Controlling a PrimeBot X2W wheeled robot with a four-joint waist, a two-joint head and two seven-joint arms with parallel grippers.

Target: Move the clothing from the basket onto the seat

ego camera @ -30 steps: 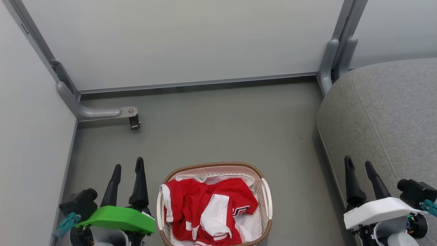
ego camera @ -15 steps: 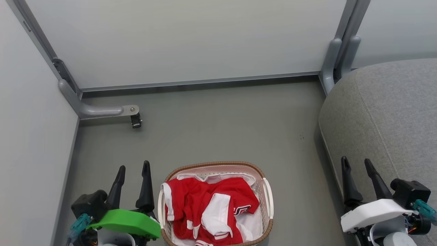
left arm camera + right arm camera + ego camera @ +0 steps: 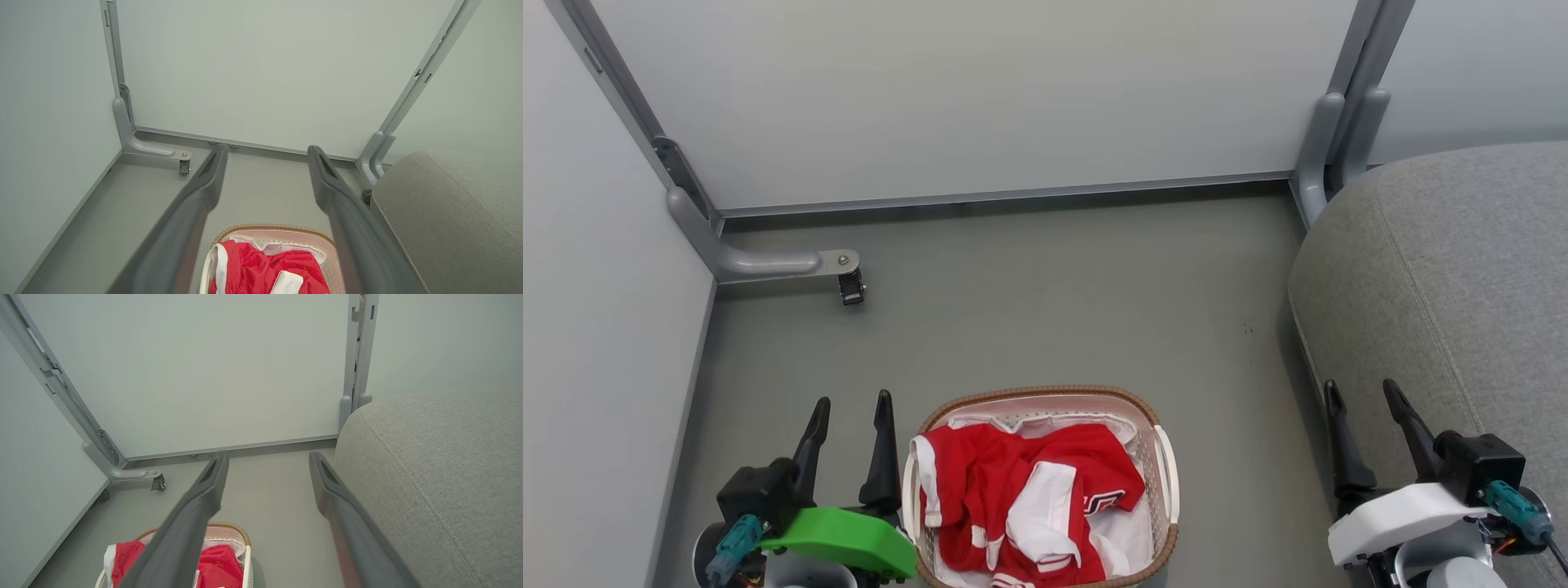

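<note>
The clothing (image 3: 1021, 498), crumpled red jerseys with white panels, lies in the cream basket (image 3: 1164, 474) on the grey floor at the bottom middle of the head view. A white liner shows under the clothing. The grey seat (image 3: 1462, 286) fills the right side. My left gripper (image 3: 854, 400) stands open just left of the basket, nothing between its fingers. My right gripper (image 3: 1364, 385) stands open at the seat's front edge, empty. In the left wrist view the clothing (image 3: 261, 269) and basket (image 3: 278, 228) lie below my left gripper (image 3: 265, 149). The right wrist view shows my right gripper (image 3: 267, 455), the clothing (image 3: 220, 559) and the seat (image 3: 429, 457).
Pale partition walls close the space at the back and left. A grey metal foot with a small castor (image 3: 849, 286) juts from the left corner. Another grey post (image 3: 1327, 155) stands at the back right beside the seat. Bare grey floor (image 3: 1054, 310) lies beyond the basket.
The left gripper has shifted right toward the basket and slightly down the view. The right gripper has drifted left and down. Both stay open. The view itself has shifted a little.
</note>
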